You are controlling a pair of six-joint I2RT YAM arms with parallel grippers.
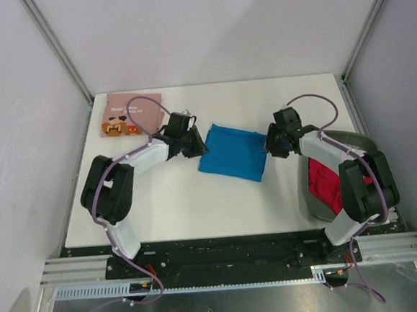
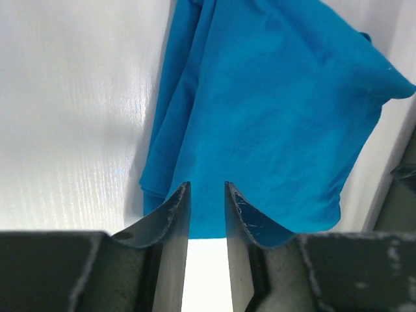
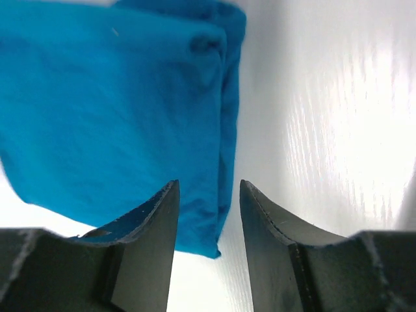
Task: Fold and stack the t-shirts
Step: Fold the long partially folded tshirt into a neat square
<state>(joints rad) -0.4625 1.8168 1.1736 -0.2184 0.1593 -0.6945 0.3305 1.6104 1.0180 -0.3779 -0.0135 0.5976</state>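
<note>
— Where's the blue shirt (image 1: 231, 153)?

— Mid-table (image 1: 191, 208), folded to a rough rectangle and lying flat, between the two grippers.

— And the left gripper (image 2: 207, 188)?

— At the shirt's left edge. Its jaws stand a narrow gap apart with nothing in them (white table shows through the gap).

— The right gripper (image 3: 208, 185)?

— At the shirt's right edge, its jaws spread a little wider and holding nothing. From the wrist, the cloth's folded edge lies just beyond the tips.

— The others?

— The pink shirt (image 1: 129, 114) lies folded flat at the far left corner, print up, well apart from the blue one. The red shirt (image 1: 325, 183) is bunched in the basket (image 1: 352, 141) at the table's right side, partly hidden by the right arm (image 1: 355, 180).
</note>
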